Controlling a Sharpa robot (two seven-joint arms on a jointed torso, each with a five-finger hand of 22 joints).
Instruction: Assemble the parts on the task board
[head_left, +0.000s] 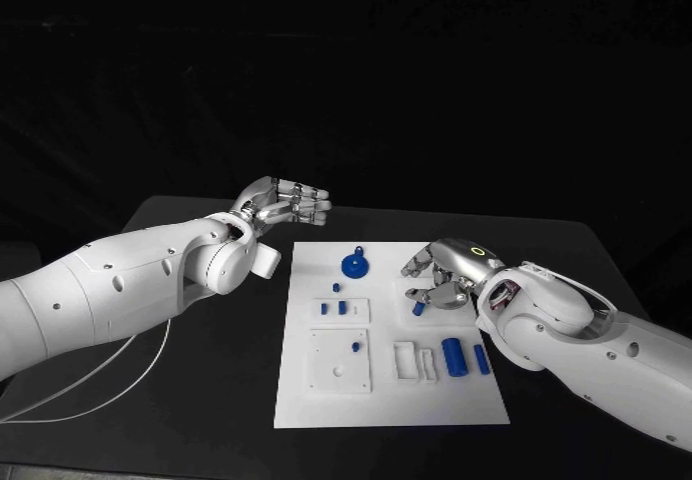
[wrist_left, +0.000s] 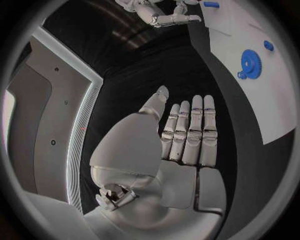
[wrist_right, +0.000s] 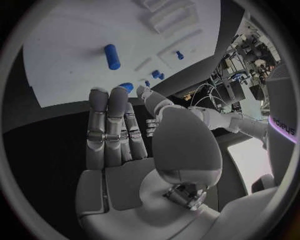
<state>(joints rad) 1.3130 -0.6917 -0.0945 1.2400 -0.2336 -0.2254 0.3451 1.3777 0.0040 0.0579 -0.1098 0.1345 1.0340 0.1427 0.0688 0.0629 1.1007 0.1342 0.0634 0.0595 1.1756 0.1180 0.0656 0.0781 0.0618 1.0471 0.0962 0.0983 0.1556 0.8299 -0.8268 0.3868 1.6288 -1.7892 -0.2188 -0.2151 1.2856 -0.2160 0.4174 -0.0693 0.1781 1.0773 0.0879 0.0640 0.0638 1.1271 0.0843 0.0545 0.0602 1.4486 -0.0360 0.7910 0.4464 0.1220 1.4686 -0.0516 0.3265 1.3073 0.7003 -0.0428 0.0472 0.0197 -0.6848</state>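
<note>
Nearest the head camera, the white task board (head_left: 389, 390) is seen flat on the black table (head_left: 173, 400), dark room behind. Two blue cylinders (head_left: 456, 357) lie toward the board's 4 o'clock corner, long axes running 12 to 6. A blue gear (head_left: 355, 265) lies at 12 o'clock. The left hand (head_left: 286, 203) is held off the board at 10 o'clock, fingers straight, holding nothing. The right hand (head_left: 440, 275) is poised at 2 o'clock, fingers apart, nothing gripped.
</note>
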